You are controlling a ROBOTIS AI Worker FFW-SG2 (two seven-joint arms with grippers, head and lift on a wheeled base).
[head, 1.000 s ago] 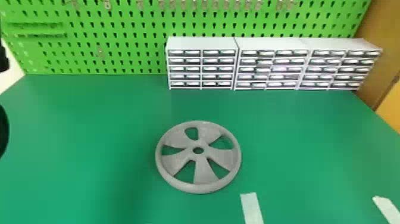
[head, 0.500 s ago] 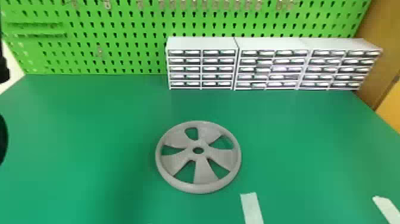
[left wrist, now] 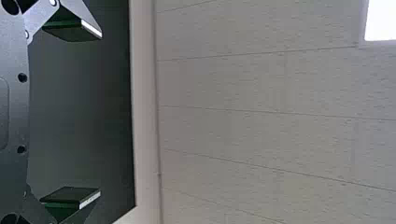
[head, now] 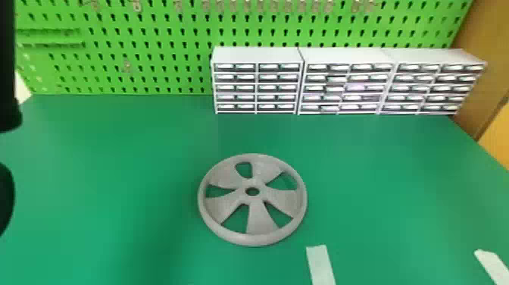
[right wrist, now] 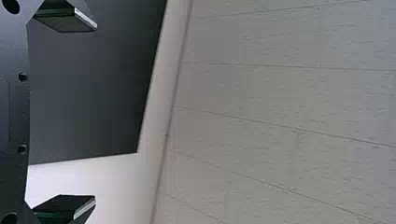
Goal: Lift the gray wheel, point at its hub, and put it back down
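Creeping further into the head view, the left arm [head: 7, 68] looks like it's starting its reach — gray wheel [head: 261, 220] still flat on the desk [head: 378, 170], left claw [left wrist: 100, 113] and right claw [right wrist: 95, 113] both wide and empty.

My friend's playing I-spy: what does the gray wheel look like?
Find the green tabletop. In front of the white drawer cabinets lies a gray spoked wheel. Unlike the straight white strips nearby, it's round, with a hole in its middle.
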